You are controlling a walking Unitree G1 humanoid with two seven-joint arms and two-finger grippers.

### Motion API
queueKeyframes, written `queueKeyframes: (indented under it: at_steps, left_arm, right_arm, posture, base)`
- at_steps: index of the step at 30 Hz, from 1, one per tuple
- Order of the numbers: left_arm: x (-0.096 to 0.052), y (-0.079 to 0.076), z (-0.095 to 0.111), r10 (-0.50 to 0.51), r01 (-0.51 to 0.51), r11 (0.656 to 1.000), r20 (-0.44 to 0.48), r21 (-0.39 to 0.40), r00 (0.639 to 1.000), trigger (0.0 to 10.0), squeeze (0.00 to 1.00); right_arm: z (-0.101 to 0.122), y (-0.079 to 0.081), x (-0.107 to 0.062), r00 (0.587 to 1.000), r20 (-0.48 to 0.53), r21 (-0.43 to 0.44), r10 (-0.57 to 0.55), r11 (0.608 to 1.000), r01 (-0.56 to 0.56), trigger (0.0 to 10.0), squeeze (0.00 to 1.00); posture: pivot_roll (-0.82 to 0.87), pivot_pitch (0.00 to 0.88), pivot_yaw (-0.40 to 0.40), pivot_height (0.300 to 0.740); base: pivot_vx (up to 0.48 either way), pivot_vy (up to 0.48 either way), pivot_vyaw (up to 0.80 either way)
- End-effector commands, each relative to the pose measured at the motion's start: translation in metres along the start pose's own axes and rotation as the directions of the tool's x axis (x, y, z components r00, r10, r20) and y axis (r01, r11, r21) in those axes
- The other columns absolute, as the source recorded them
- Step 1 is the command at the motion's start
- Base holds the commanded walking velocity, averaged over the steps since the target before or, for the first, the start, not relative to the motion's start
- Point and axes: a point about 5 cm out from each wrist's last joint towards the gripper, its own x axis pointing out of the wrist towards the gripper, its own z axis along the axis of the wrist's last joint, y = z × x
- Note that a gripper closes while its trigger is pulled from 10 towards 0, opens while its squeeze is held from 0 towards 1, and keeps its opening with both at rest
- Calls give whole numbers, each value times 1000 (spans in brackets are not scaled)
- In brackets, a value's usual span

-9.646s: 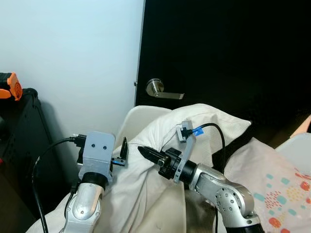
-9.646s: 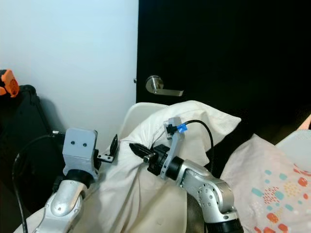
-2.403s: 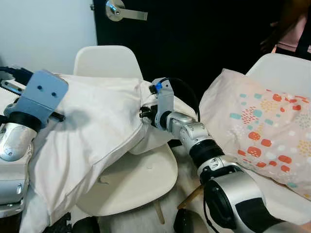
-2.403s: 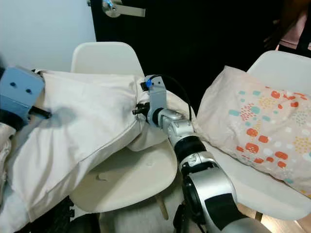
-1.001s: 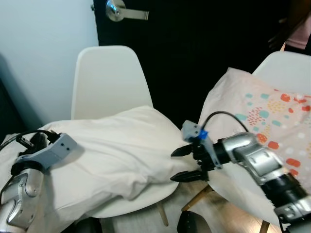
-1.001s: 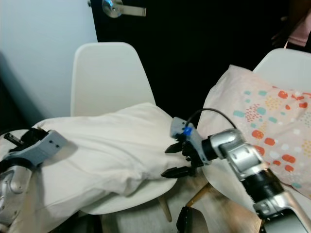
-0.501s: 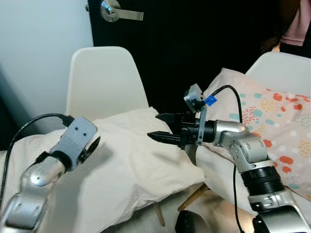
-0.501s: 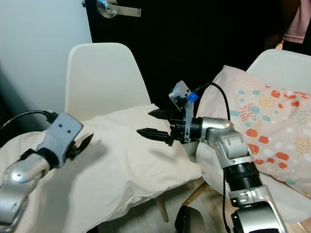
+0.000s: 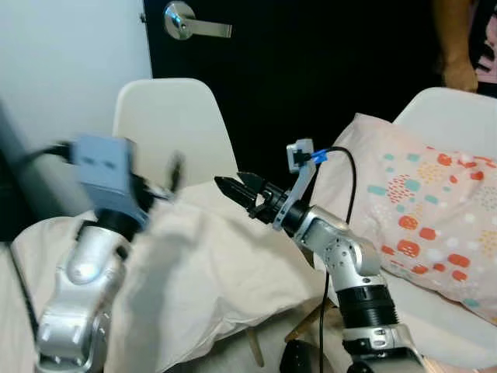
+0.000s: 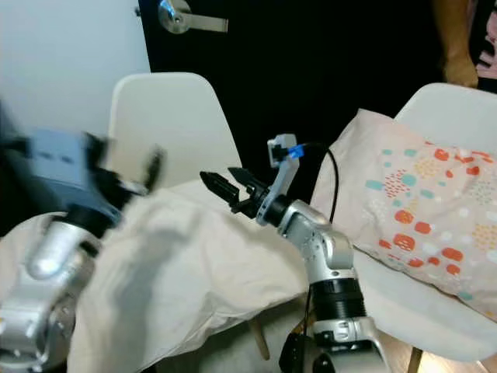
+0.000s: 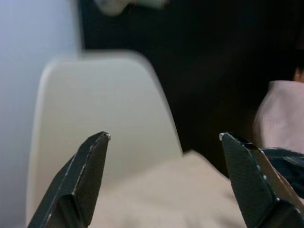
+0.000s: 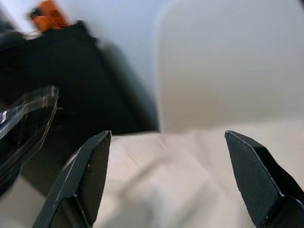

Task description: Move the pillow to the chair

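Cream pillow (image 9: 233, 272) on the chair (image 9: 167, 124), seemingly just below both spread, empty grippers' fingers (image 9: 233, 186)

Even indoor light, no glare. Left arm (image 9: 93, 256) smeared by motion blur; both wrist views soft; doorway (image 9: 326, 70) very dark.

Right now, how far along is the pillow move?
Done: the plain pillow lies on the white chair seat. In hand: nothing; the left gripper and right gripper are both open above it. Left: at most pulling the arms clear.
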Motion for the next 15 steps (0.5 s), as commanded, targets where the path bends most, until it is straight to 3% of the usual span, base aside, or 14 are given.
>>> queueKeyframes:
  at_steps: [1,3,4,7,11,14,15]
  left_arm:
    - [-7,-14,-13,-18,18,1000,-77,3,997,10000,0]
    - [-14,-23,-22,-39,37,999,-114,-26,993,10000,0]
    - [-26,-29,-32,-59,54,998,-153,-32,987,10000,0]
    - [-29,-29,-33,-56,52,998,-156,-31,986,10000,0]
    - [-27,-25,-31,-39,33,999,-158,-39,987,10000,0]
    - [-36,-28,-31,-83,85,996,-120,13,989,10000,0]
    - [-36,-28,-31,-83,85,996,-120,13,989,10000,0]
  right_arm:
    - [-7,1,-4,998,-16,-39,-53,998,53,10000,0]
    - [-15,3,-9,997,-41,-91,-67,994,63,10000,0]
    - [-22,4,-15,993,-59,-131,-102,987,94,10000,0]
    - [-22,3,-16,990,-54,-126,-130,985,122,10000,0]
    - [-21,4,-20,985,-56,-223,-165,963,149,10000,0]
    - [-25,0,-40,975,-77,-353,-209,920,170,10000,0]
    - [-25,0,-40,975,-77,-353,-209,920,170,10000,0]
  posture:
    - [122,0,-108,420]
    - [119,0,-107,425]
    - [115,0,-106,434]
    - [113,0,-106,444]
    - [108,0,-104,458]
    - [94,0,-106,472]
    - [94,0,-106,472]
  base:
    - [-465,0,0]
    - [-480,0,0]
    - [0,0,0]
    - [0,0,0]
    - [0,0,0]
    - [-97,0,0]
    - [0,0,0]
